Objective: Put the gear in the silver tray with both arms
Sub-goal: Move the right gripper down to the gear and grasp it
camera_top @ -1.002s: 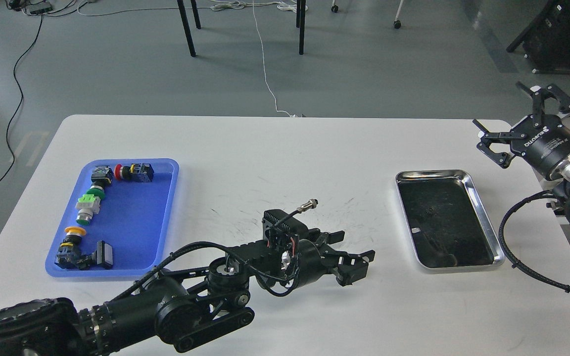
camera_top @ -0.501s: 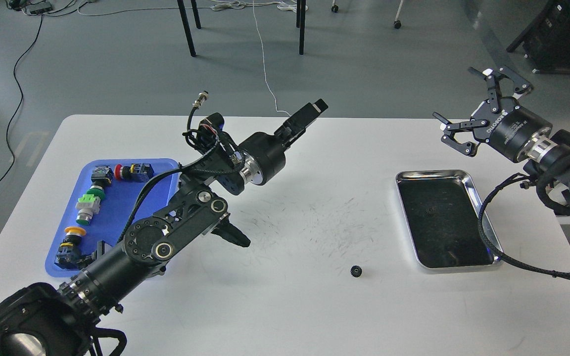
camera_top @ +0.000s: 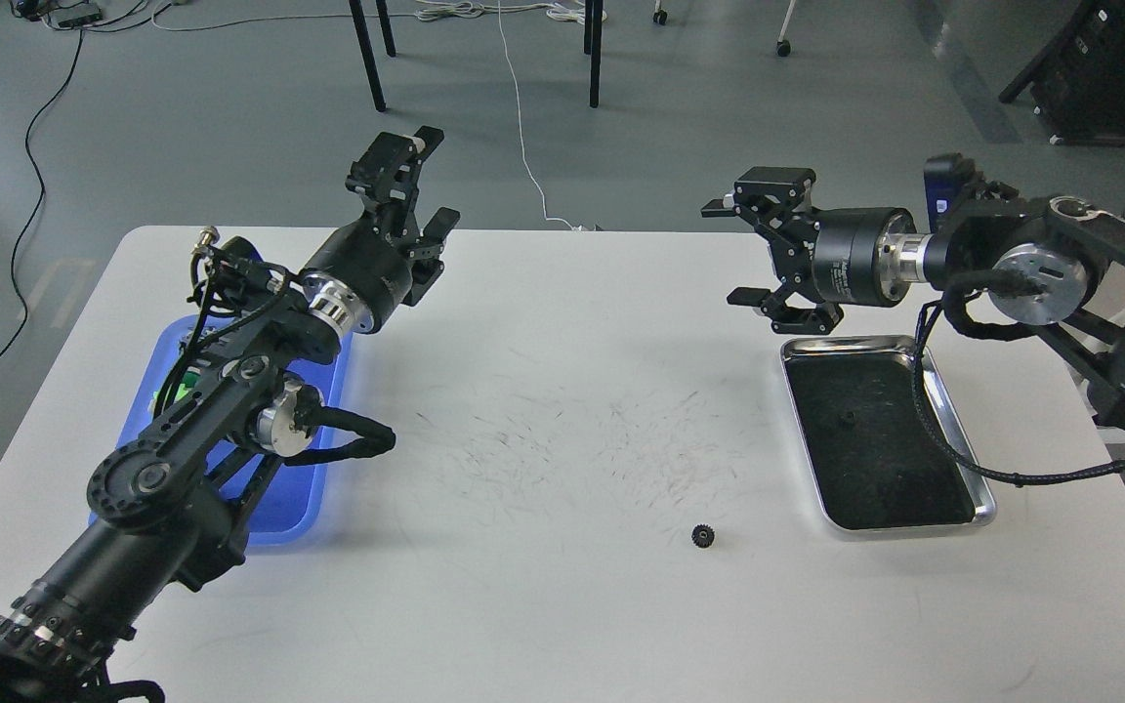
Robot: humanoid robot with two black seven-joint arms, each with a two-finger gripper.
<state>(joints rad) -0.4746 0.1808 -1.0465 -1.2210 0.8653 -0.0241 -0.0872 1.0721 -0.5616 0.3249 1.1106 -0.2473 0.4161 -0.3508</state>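
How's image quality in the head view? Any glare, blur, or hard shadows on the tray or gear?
Head view: sharp, no motion blur on either hand. Lighting is soft and diffuse, with faint shadows. The silver tray shows bright glints along its rim, while its mirror bottom reads dark. The gear is small and dark but distinct against the white table.

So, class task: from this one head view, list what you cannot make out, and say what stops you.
- Blue tray contents: mostly hidden behind the left arm.
- Gear: too small to count its teeth.
- Silver tray: a dark speck on its bottom, too small to identify.
- Right arm: cut off by the right edge.
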